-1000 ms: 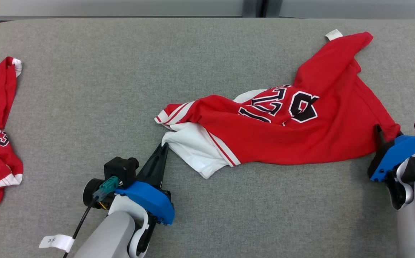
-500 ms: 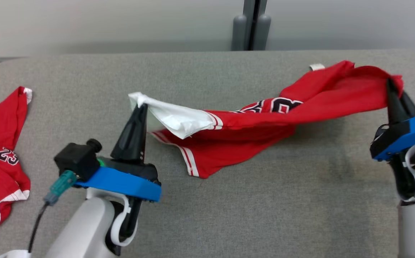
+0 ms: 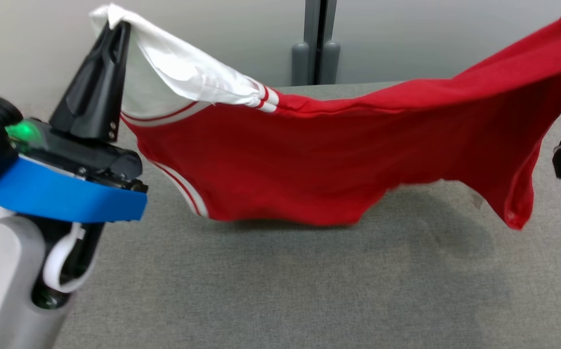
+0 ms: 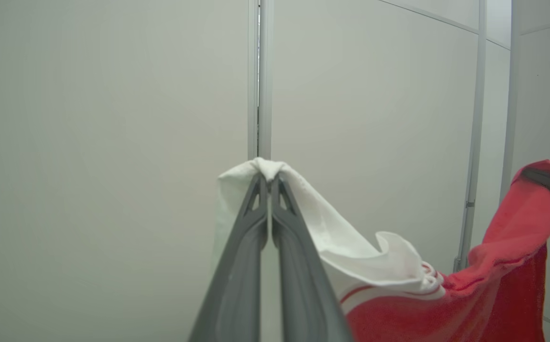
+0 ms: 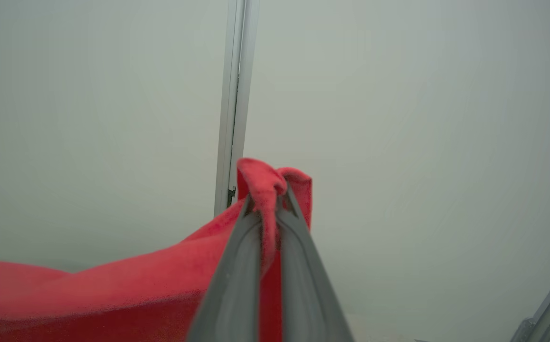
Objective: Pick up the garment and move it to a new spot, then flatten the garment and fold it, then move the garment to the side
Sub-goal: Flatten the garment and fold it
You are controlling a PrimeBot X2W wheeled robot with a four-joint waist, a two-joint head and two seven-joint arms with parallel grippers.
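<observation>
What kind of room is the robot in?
Probably a robot test room: a grey table, plain pale partition walls with a metal post, and a red jersey for folding practice.

Above the grey fabric-covered tabletop [image 3: 280, 291] and clear of its surface, strung left to right: the red and white jersey garment [image 3: 329, 160]. Pinched at its left end in the closed left end effector [image 3: 116, 26], high at the head view's upper left. Pinched at its right end in the closed right end effector [image 5: 269, 199], out at the right. Sagging lowest between the two, with one corner hanging down near the right end. Behind it all, the pale wall panel [image 3: 212, 39], with a grey upright post [image 3: 317, 43] just past the tabletop's far edge.
</observation>
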